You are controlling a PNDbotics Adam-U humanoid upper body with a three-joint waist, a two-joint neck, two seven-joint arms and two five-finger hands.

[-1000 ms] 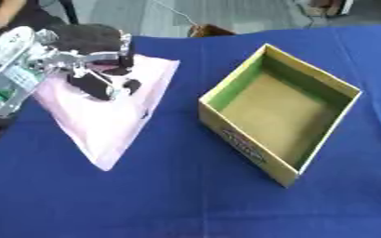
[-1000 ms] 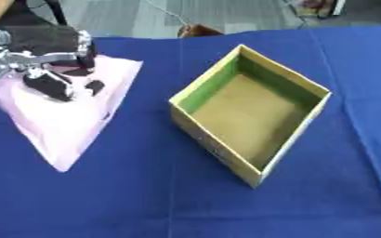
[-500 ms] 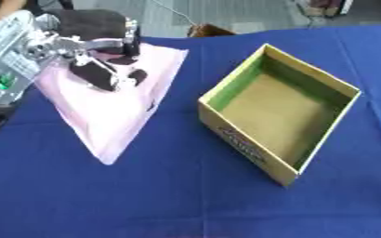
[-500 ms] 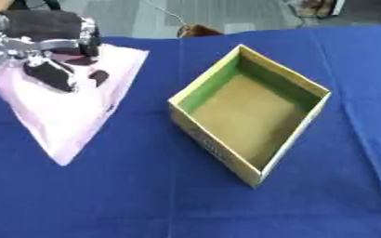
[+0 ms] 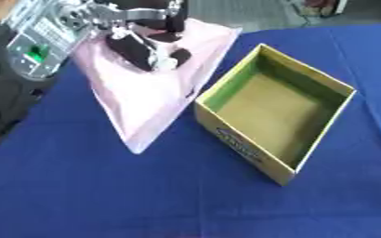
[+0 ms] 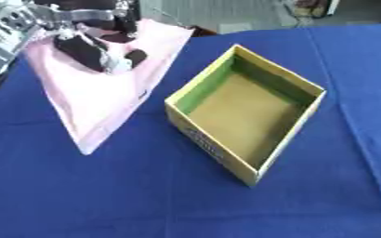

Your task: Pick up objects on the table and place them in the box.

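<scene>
Here one pink bag [image 5: 157,88], flat and roughly triangular, hangs from the robot's left hand [image 5: 145,44] at the upper left, its wide top edge up by the hand and its narrow tip pointing down toward the blue tablecloth [image 5: 104,195]. Whether that tip touches the cloth or hangs just above it cannot be told. The hand's dark fingers are curled against the upper part of the bag and pinch it; the exact contact is hard to make out, since the fingers overlap one another and cover that part of the pink surface. What the bag contains does not show.

Just to the right of the bag stands one open cardboard box [image 5: 320,139], yellow outside with a greenish inner wall and a brown floor. Its near left corner lies close to the bag's right edge, and the bag stays outside the box. A dark printed mark on the box's front wall is too blurred to read. Nothing shows inside the box.

The left eye view shows more of the left forearm [image 5: 31,46], a silver and black housing with a small green spot, cut off at the left edge; the right eye view shows only a sliver of it. The right hand appears in neither view.
</scene>
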